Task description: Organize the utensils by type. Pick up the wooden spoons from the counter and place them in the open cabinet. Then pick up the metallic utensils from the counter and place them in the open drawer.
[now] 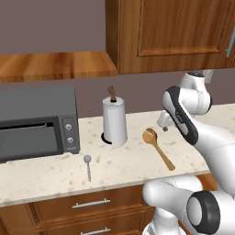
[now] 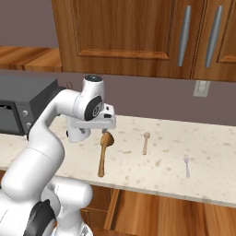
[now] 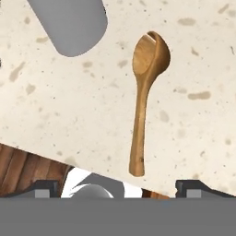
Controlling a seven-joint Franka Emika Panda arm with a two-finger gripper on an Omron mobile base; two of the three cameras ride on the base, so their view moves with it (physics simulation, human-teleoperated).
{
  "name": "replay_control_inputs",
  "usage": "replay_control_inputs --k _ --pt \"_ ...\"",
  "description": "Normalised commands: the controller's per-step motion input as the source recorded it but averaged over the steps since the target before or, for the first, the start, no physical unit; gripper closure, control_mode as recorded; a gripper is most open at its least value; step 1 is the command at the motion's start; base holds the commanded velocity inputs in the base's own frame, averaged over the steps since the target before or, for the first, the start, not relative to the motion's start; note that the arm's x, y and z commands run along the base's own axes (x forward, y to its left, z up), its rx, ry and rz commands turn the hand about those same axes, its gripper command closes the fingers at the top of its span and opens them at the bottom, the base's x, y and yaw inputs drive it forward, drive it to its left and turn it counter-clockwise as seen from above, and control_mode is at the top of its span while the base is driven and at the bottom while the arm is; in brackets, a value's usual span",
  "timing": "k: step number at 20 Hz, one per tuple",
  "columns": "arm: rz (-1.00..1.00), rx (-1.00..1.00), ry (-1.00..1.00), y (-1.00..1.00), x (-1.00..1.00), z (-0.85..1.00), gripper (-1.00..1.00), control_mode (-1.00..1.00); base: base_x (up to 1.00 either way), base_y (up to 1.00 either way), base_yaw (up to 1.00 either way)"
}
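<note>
A long light-wood spoon (image 1: 156, 148) (image 2: 103, 155) (image 3: 143, 104) lies on the beige speckled counter (image 1: 124, 167) (image 2: 207, 152), bowl toward the wall. My gripper (image 1: 164, 124) (image 2: 97, 131) (image 3: 122, 190) hovers above it, open and holding nothing; its fingertips (image 3: 46, 188) stand wide apart near the handle end. A shorter wooden spoon (image 2: 145, 143) lies to the right. A small silver spoon (image 1: 87, 164) rests left of the paper towel roll. Another thin silver utensil (image 2: 186, 165) lies farther right. The open cabinet's shelf floor (image 1: 55, 65) shows at the upper left.
A white paper towel roll on a holder (image 1: 114, 121) (image 3: 69, 20) stands just left of the long spoon. A dark toaster oven (image 1: 36, 124) (image 2: 23, 106) fills the counter's left end. Closed wall cabinet doors (image 2: 124, 32) hang above. Lighter wood (image 2: 161, 214) shows below the counter edge.
</note>
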Motion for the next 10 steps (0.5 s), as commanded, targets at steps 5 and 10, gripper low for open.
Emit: replay_control_inputs --k 5,10 --pt "0.24 0.00 0.03 0.00 0.09 -0.34 -1.00 -1.00 0.00 0.00 0.00" --pt "0.22 0.00 0.02 0.00 0.18 -0.32 -1.00 -1.00 0.00 0.00 0.00"
